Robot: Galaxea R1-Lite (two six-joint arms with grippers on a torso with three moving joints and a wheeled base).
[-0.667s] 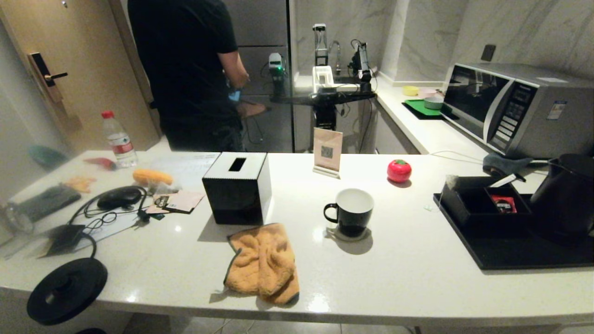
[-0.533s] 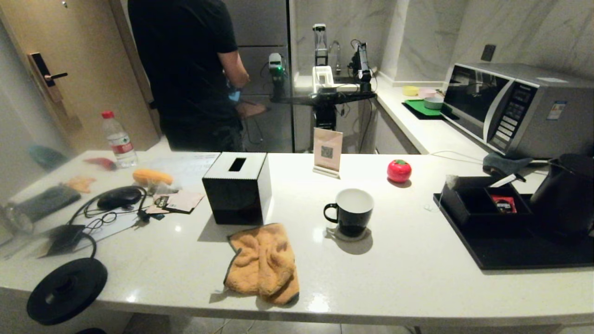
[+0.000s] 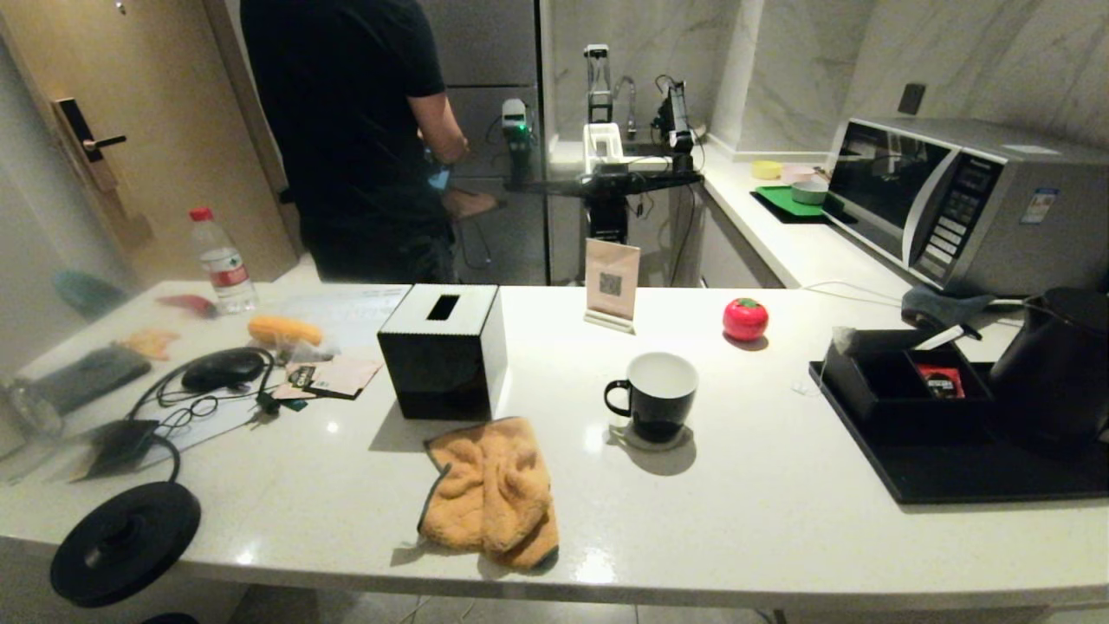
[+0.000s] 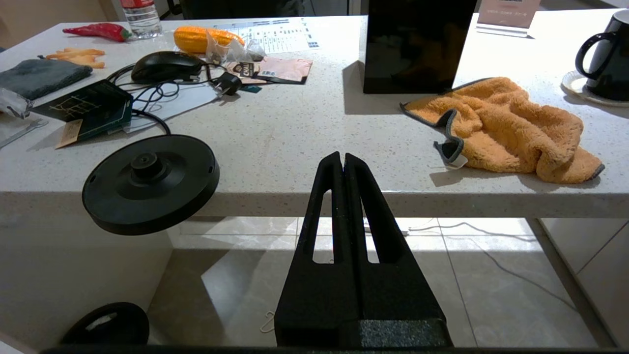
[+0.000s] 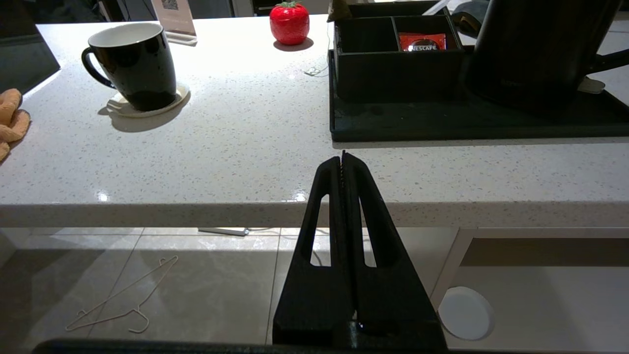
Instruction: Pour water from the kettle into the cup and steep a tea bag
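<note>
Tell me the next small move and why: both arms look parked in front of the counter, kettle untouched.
Probably move the right gripper forward over the counter edge and open it toward the kettle. Both it and the left gripper sit shut in front of the edge, holding nothing; the kettle stands on the black tray at the robot's right, and the cup looks empty.

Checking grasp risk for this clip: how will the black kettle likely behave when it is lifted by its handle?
The kettle is much bigger than the cup, so it is probably heavy if filled; its contents are not visible. Held by the side handle, it may swing spout-down. Its matte body looks rigid and not slippery. Both end effectors, left and right, are shut above counter height.
</note>
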